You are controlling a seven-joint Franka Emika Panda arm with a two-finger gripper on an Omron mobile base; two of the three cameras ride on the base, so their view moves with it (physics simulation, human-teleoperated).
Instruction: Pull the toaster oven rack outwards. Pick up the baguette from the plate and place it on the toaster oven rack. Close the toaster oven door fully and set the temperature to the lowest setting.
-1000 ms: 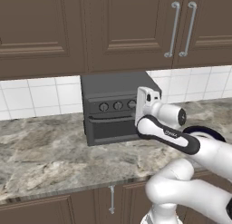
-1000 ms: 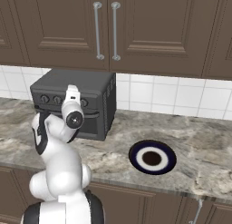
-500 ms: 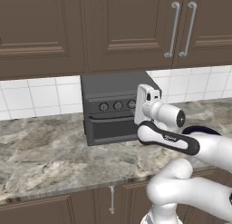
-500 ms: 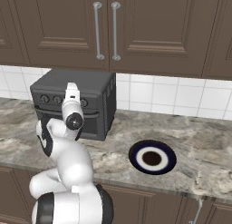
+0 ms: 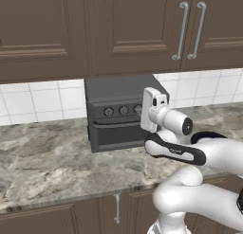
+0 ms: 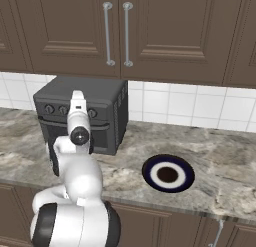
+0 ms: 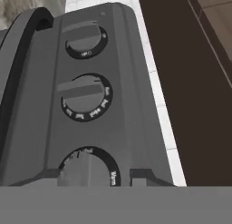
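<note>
The dark grey toaster oven (image 5: 118,92) (image 6: 80,88) stands against the tiled wall with its door (image 5: 115,133) shut, so the rack is hidden behind it. My gripper (image 5: 145,110) (image 6: 77,105) is pressed up to the third knob from the left. In the hand view my gripper (image 7: 96,175) straddles the nearest knob (image 7: 88,166), with a thin gap still showing beside one of the fingertips (image 7: 142,175). Two more knobs (image 7: 84,97) lie beyond it. The round blue plate (image 6: 150,166) lies bare on the counter. The baguette is out of view.
Brown wall cabinets (image 5: 128,29) hang low over the oven. The marble counter (image 5: 42,157) stretches left of the oven, and its front edge runs above brown lower cabinets (image 5: 71,219). The door's curved black handle (image 7: 27,32) shows left of the knobs.
My fingers have drawn closer together around the third knob from the left. The arm's elbow has shifted a little, while the hand stays at the oven's front.
</note>
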